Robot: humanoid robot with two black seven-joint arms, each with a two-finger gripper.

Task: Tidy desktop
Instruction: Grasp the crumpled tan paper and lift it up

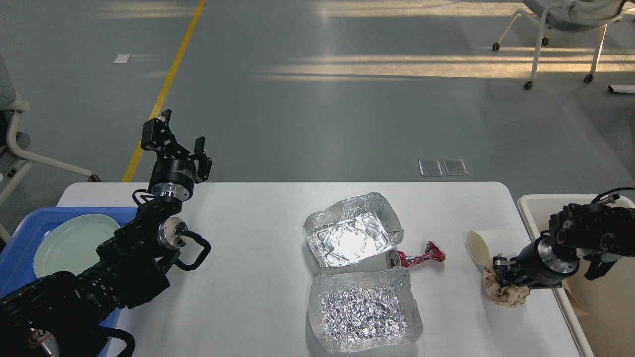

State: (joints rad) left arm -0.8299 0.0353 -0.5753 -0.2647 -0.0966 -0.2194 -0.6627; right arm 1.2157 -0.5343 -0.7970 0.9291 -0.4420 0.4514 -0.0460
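Gripping crumpled brown paper wad at worktop right edge: your right hand is clamping fingers on it, wad touching surface, just beside tipped paper cup. Left hand is hovering raised over far left corner, fingers spread, holding nothing. Two foil trays and crushed red can are lying mid-worktop.

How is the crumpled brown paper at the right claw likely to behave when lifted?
The crumpled brown paper looks thin and creased, so probably light and easily squashed. Its loose folds may sag or unfurl below the right claw. Being wadded, not round, it seems unlikely to roll across the desktop.
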